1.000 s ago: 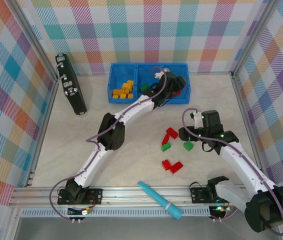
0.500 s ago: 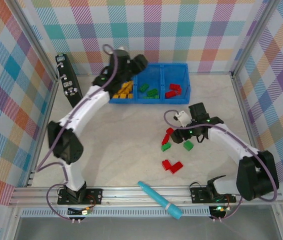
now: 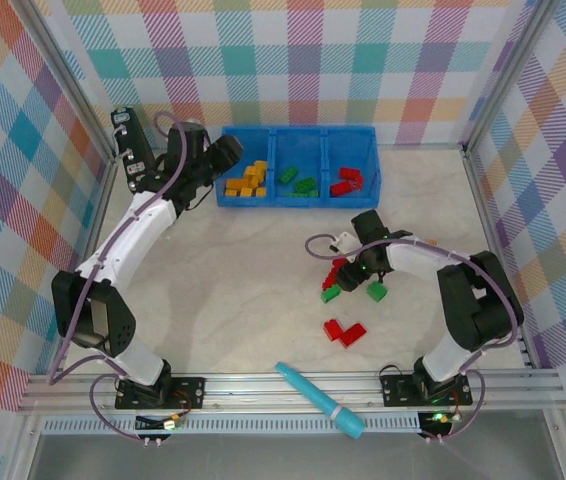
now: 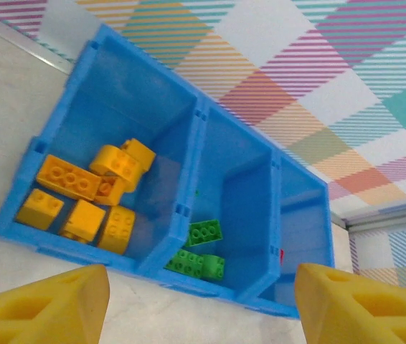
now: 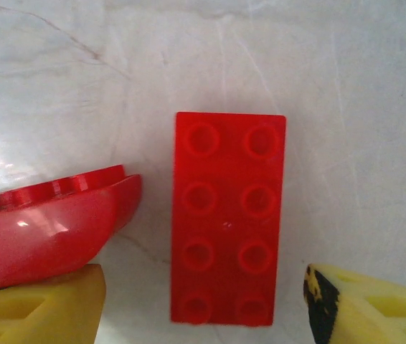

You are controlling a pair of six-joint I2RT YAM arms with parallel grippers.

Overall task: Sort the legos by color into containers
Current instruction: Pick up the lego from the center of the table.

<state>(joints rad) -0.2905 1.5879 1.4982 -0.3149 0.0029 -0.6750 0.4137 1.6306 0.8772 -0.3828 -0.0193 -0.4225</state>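
The left pincer (image 4: 203,308), spread and empty, has swung to the left end of the blue bin (image 4: 128,107). The right pincer (image 5: 203,312), also spread, has dropped astride a red eight-stud brick (image 5: 228,215) on the table (image 5: 346,86), ready to pinch it.

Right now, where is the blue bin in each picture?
Top view: the blue bin sits at the far side of the table, against the back wall, near the middle.
Left wrist view: the bin slants across the middle, from upper left to lower right.
Right wrist view: a red brick lying on the table.
Shared landmark: the yellow-orange bricks in the bin's left compartment.
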